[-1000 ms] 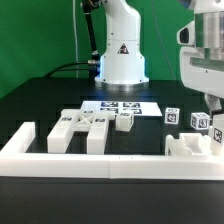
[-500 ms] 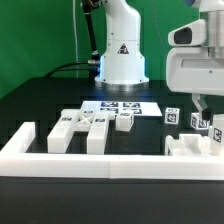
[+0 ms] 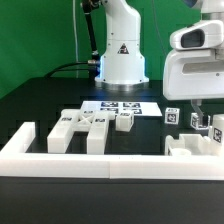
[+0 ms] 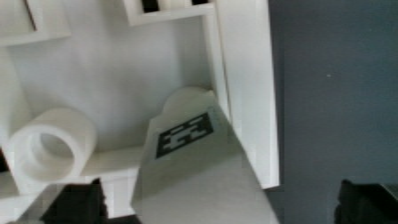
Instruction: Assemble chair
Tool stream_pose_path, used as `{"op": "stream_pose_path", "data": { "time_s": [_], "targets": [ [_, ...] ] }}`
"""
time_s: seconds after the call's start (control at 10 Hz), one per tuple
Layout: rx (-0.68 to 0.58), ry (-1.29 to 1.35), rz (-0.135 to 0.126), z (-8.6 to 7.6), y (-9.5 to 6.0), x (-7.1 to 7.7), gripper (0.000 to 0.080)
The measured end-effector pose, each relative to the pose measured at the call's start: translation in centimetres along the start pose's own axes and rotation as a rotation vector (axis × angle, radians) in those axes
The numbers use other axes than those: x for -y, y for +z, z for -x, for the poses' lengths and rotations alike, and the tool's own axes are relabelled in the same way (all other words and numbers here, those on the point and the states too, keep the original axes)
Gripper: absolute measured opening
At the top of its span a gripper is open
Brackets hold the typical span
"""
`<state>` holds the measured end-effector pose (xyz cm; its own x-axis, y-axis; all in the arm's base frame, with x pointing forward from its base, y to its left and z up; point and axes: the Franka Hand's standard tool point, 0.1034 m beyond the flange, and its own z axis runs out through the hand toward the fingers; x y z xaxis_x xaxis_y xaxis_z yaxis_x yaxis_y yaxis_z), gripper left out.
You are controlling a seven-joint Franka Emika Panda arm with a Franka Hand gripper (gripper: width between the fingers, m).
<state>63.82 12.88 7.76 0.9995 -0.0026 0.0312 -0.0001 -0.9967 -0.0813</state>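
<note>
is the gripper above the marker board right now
No, the gripper hangs over the tagged chair parts at the exterior view's right, well apart from the marker board.

The arm's white base is seen upright in the middle of the exterior view. The hand is held low at the exterior view's right, its white body above and its fingers pointed straight down. In the wrist view the two dark fingertips are shown spread wide apart.
</note>
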Motion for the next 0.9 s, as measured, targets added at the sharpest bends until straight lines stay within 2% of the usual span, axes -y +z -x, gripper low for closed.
{"op": "stream_pose_path", "data": {
  "time_s": [0.2, 0.4, 0.6, 0.7, 0.8, 0.9],
  "targets": [
    [0.0, -0.174, 0.019, -0.12, -0.09, -0.37, 0.0649],
    [0.001, -0.244, 0.025, -0.12, -0.07, -0.5, 0.0623],
    [0.001, -0.239, 0.025, -0.1, -0.05, -0.51, 0.0353],
    [0.001, -0.234, 0.024, -0.1, -0.06, -0.51, 0.0353],
    [0.0, -0.21, 0.024, -0.1, -0.05, -0.51, 0.0287],
    [0.0, -0.19, 0.023, -0.1, -0.05, -0.49, 0.0287]
  ]
}}
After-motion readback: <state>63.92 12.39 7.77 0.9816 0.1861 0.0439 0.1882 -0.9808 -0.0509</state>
